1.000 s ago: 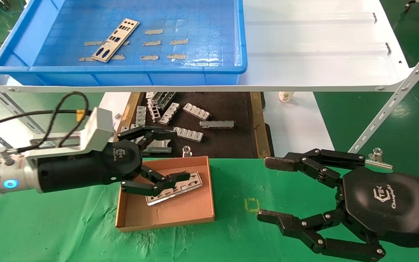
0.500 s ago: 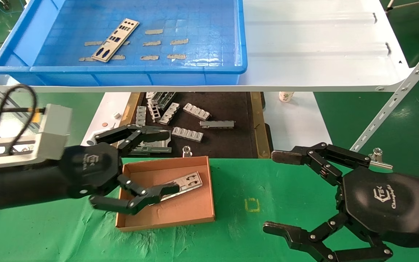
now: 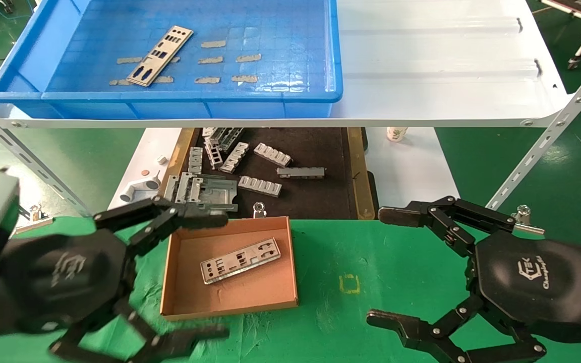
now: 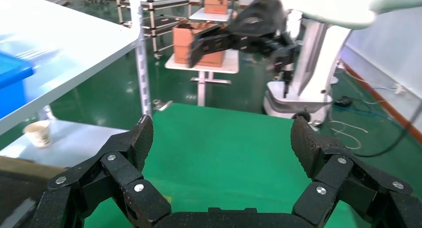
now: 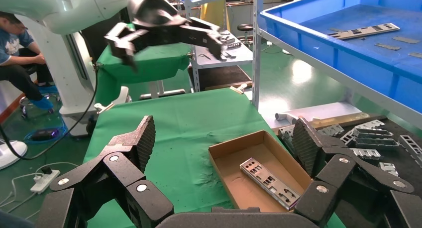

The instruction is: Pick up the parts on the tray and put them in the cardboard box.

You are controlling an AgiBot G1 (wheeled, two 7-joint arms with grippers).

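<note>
A silver slotted strip (image 3: 240, 260) lies flat in the brown cardboard box (image 3: 182, 302) on the green cloth; both also show in the right wrist view, strip (image 5: 270, 181) and box (image 5: 230, 164). A second strip (image 3: 160, 55) lies in the blue tray (image 3: 300, 93) on the white shelf, also seen in the right wrist view (image 5: 367, 31). My left gripper (image 3: 215, 272) is open and empty, raised to the left of the box (image 4: 221, 138). My right gripper (image 3: 386, 267) is open and empty over the cloth, right of the box (image 5: 224, 138).
A black-floored tray with brown rims (image 3: 353, 171) holds grey ribbed blocks (image 3: 260, 185) below the shelf. Slanted white shelf struts (image 3: 547, 141) stand on both sides. A small yellow square mark (image 3: 349, 284) is on the cloth.
My left gripper has let go of the strip, which now lies in the box, and has drawn back to the left and toward the camera. The right gripper barely moved.
</note>
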